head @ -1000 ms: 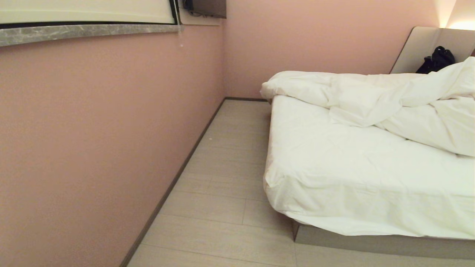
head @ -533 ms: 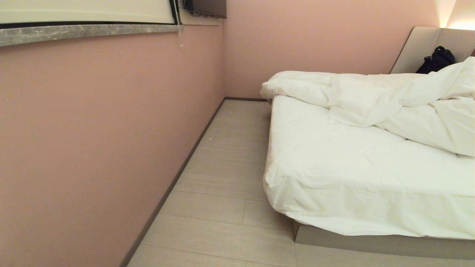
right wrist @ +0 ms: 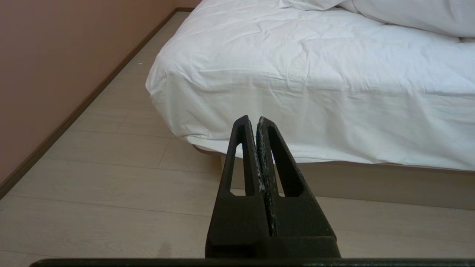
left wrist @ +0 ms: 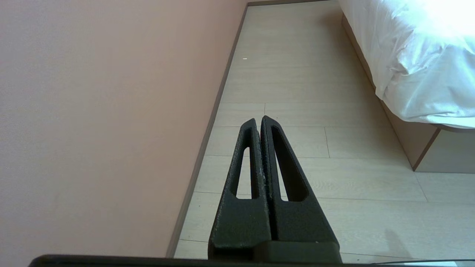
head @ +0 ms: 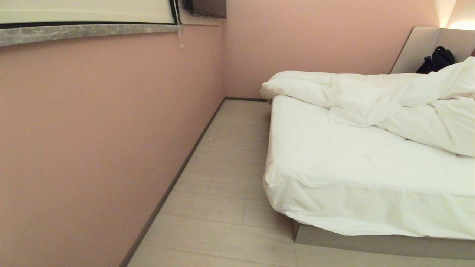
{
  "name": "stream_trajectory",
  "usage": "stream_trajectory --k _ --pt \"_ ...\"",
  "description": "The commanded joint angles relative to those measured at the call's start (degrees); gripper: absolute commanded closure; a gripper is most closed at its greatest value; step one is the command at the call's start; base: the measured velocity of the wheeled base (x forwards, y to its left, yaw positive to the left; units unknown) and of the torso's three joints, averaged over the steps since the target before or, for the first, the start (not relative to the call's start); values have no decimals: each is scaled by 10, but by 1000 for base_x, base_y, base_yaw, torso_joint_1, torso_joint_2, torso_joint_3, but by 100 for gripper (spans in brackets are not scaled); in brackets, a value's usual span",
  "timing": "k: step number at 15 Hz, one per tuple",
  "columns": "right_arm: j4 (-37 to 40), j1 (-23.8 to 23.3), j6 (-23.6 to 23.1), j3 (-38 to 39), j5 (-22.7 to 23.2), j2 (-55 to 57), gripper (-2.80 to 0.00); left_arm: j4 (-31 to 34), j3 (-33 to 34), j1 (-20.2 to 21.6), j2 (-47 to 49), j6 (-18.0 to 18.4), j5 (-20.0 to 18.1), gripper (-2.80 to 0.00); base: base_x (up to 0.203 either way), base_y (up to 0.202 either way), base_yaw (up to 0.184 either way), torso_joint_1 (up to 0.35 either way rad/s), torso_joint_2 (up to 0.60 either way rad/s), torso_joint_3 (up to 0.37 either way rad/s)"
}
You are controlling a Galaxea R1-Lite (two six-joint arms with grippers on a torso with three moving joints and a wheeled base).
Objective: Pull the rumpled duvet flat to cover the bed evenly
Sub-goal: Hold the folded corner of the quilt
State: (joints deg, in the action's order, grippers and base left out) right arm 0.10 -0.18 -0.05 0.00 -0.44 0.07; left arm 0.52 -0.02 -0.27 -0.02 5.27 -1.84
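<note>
— Pink walls (head: 111, 129) hem us in on the left and ahead, with pale plank flooring (head: 222, 185) running along the skirting. What do we have on the right?

— We have the bed (head: 371, 243), its grey-beige platform base showing under the white mattress sheet (head: 334, 174), and a padded headboard (head: 419, 48) at the far end. A dark bag (head: 436, 59) sits against that headboard.

— And the duvet (head: 371, 96)?

— We see it bunched in a rumpled ridge across the far part of the mattress, heaped higher toward the right edge of the head view. The near half of the sheet lies bare; one corner of the duvet reaches the mattress's left edge.

— Where are our arms?

— Neither shows from the head. In the left wrist view our left gripper (left wrist: 258, 119) hangs over the floor near the wall, its two fingers pressed together and holding nothing. In the right wrist view our right gripper (right wrist: 253, 118) points at the bed's near side, fingers likewise together and empty.

— Anything else?

— A grey marble ledge (head: 89, 31) runs along the left wall, high up.
</note>
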Motion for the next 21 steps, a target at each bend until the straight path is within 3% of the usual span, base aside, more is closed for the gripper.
stream_trajectory --k 1,21 --pt "0 0 0 0 0 0 0 0 0 0 0 -1 0 0 0 0 0 0 0 0" --pt "0 0 0 0 0 0 0 -1 0 0 0 -2 0 0 13 0 0 0 0 0"
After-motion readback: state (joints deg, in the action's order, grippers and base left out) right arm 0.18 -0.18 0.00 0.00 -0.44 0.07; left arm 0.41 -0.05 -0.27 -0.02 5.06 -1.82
